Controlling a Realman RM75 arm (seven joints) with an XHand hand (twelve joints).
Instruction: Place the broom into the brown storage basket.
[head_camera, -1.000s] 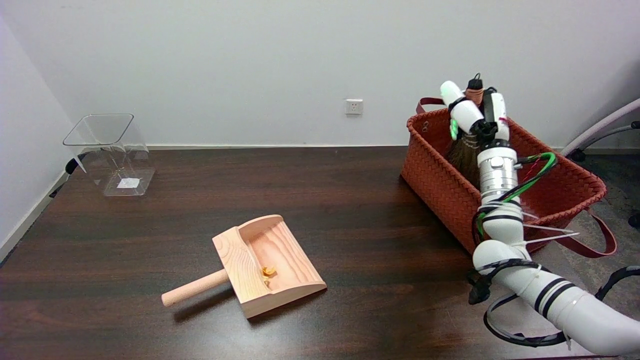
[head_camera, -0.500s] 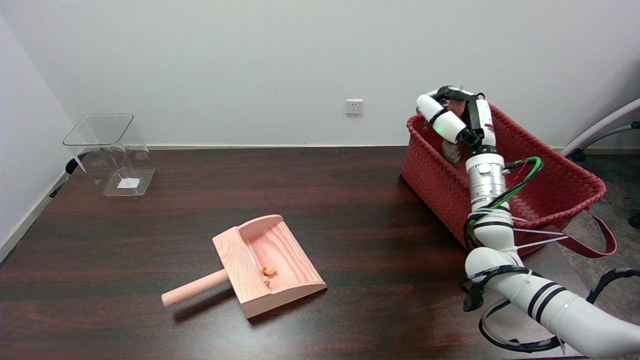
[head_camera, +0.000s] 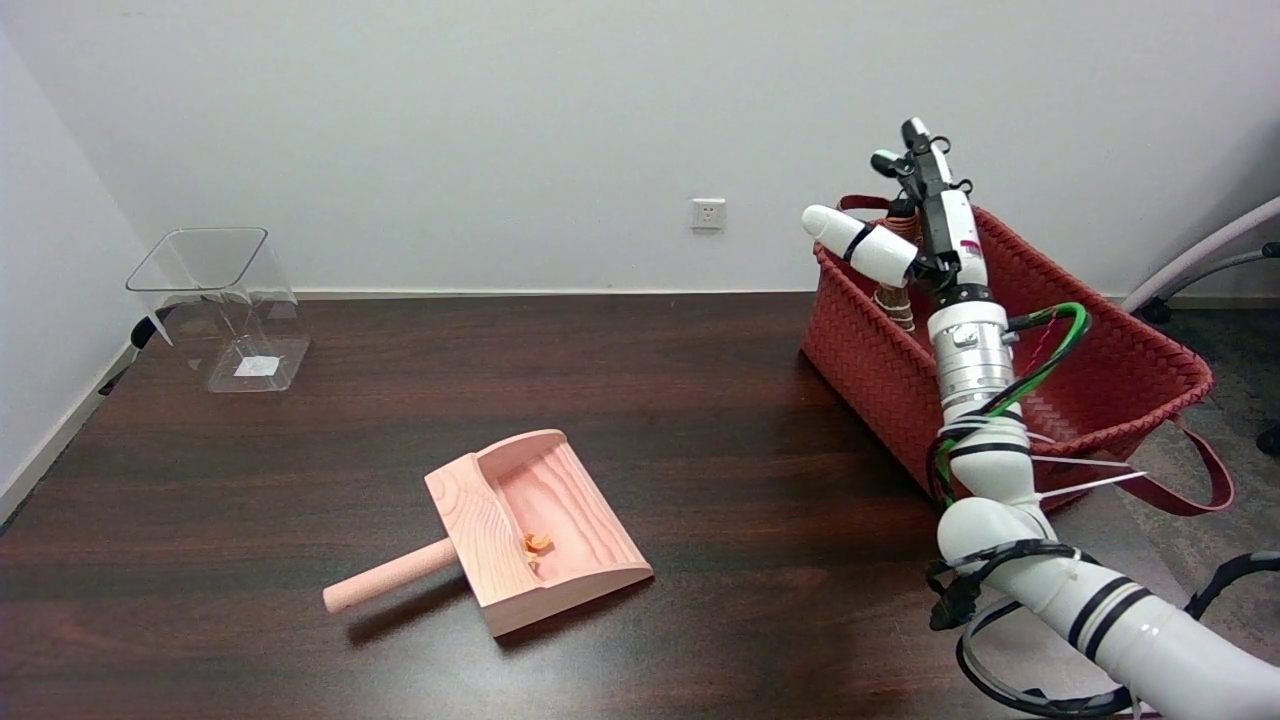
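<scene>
With fingers spread and empty, the right hand (head_camera: 915, 225) hovers above the basket (head_camera: 1100, 390), the broom (head_camera: 893, 300) standing upright just at its six o'clock.

Single head view, mounted above the near edge of the dark brown wooden table (head_camera: 300, 440), looking down and across it toward the white back wall (head_camera: 500, 120), far enough off to span from the table's left edge to beyond its right end; no second view.
</scene>
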